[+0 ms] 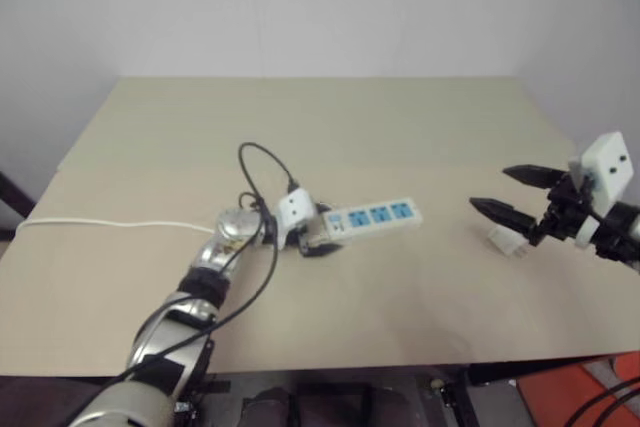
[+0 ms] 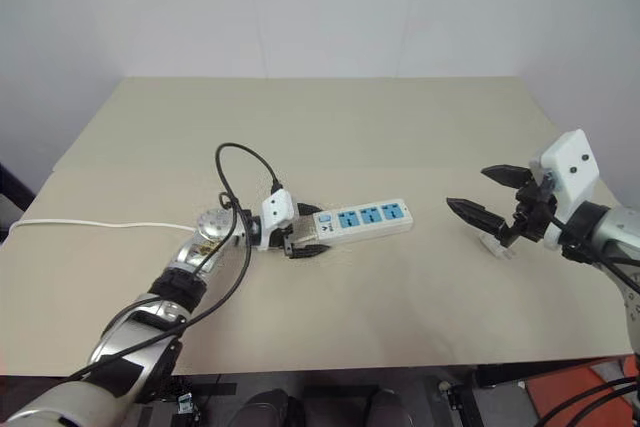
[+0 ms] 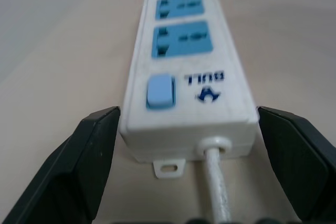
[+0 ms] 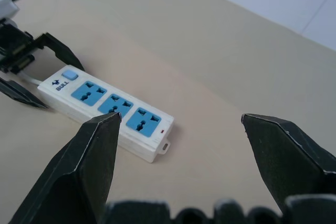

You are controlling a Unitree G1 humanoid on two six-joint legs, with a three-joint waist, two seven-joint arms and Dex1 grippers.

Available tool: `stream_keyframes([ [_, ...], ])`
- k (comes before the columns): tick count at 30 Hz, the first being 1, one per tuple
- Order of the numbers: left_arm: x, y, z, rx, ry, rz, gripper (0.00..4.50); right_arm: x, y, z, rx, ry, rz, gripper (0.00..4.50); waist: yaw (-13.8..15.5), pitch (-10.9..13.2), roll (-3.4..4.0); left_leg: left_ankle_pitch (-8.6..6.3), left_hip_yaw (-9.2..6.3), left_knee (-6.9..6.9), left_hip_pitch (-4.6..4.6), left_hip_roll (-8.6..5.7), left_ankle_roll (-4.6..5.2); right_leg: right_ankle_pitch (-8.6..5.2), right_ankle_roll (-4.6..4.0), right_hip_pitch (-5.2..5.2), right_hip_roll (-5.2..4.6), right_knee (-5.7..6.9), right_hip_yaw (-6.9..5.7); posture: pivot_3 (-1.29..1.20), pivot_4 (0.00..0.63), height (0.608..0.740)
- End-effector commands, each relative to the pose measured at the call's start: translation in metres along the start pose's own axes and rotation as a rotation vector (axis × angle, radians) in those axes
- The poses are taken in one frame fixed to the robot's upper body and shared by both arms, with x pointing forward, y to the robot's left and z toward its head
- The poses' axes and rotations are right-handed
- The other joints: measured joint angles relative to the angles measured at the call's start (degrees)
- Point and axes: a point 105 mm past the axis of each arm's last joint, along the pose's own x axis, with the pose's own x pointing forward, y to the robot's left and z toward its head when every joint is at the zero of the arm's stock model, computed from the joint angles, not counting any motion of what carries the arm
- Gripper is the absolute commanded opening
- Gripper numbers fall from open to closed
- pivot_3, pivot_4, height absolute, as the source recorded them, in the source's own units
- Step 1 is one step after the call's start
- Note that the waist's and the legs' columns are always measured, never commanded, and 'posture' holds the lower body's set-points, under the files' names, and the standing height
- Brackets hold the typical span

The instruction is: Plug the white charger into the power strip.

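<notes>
The power strip (image 1: 375, 216) lies in the middle of the table, a white bar with three blue sockets and a blue switch (image 3: 159, 91). My left gripper (image 3: 186, 119) is open and level with the strip, one black finger on each side of its switch end, where the cord comes out. The white charger (image 1: 507, 240) rests on the table to the right of the strip, partly hidden by my right gripper (image 1: 490, 189). That gripper hovers open above it, empty, pointing toward the strip (image 4: 110, 100).
The strip's thin white cord (image 1: 110, 224) runs across the table to the left edge. A black cable (image 1: 262, 162) loops above my left wrist. The beige table (image 1: 330, 127) ends close in front, and a white wall stands behind it.
</notes>
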Motion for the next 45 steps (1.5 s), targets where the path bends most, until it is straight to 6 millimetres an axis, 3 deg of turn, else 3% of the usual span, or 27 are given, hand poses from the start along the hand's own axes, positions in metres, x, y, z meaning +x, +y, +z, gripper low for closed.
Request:
stream_keyframes([
  [1, 0.007, 0.004, 0.007, -0.011, -0.067, 0.032, 4.48, -0.005, 0.0, 0.012, -0.035, -0.031, 0.001, 4.34, 0.3, 0.0, 0.0, 0.0, 0.0, 0.01, 0.01, -0.01, 0.01, 0.0, 0.01, 0.01, -0.02, -0.01, -0.01, 0.0, 0.15, 0.74],
  [16, 0.013, -0.009, -0.001, -0.099, -0.141, -0.013, 4.48, -0.006, 0.019, 0.003, -0.002, -0.029, 0.116, 4.34, 0.8, 0.0, 0.0, -0.07, 0.01, 0.06, 0.03, -0.08, 0.17, 0.04, 0.06, 0.07, -0.15, -0.04, -0.01, 0.0, 0.15, 0.74],
  [33, 0.018, -0.019, -0.01, -0.097, -0.111, -0.051, 4.48, -0.006, 0.021, -0.001, -0.011, -0.016, 0.148, 4.34, 0.8, 0.0, 0.0, -0.08, 0.02, 0.08, 0.05, -0.06, 0.19, 0.05, 0.08, 0.08, -0.16, -0.06, -0.01, 0.0, 0.15, 0.74],
  [38, 0.018, -0.018, -0.008, -0.1, -0.116, -0.052, 3.25, -0.007, 0.025, -0.007, -0.022, 0.008, 0.18, 4.34, 1.1, 0.0, 0.0, -0.09, 0.01, 0.09, 0.06, -0.06, 0.2, 0.05, 0.08, 0.1, -0.17, -0.06, -0.01, 0.0, 0.15, 0.74],
  [45, 0.015, -0.02, -0.01, -0.108, -0.112, -0.077, 3.24, -0.006, 0.023, -0.007, -0.024, 0.009, 0.184, 4.34, 1.2, 0.0, 0.0, -0.09, 0.01, 0.1, 0.05, -0.06, 0.21, 0.05, 0.08, 0.09, -0.18, -0.06, -0.01, 0.0, 0.15, 0.74],
])
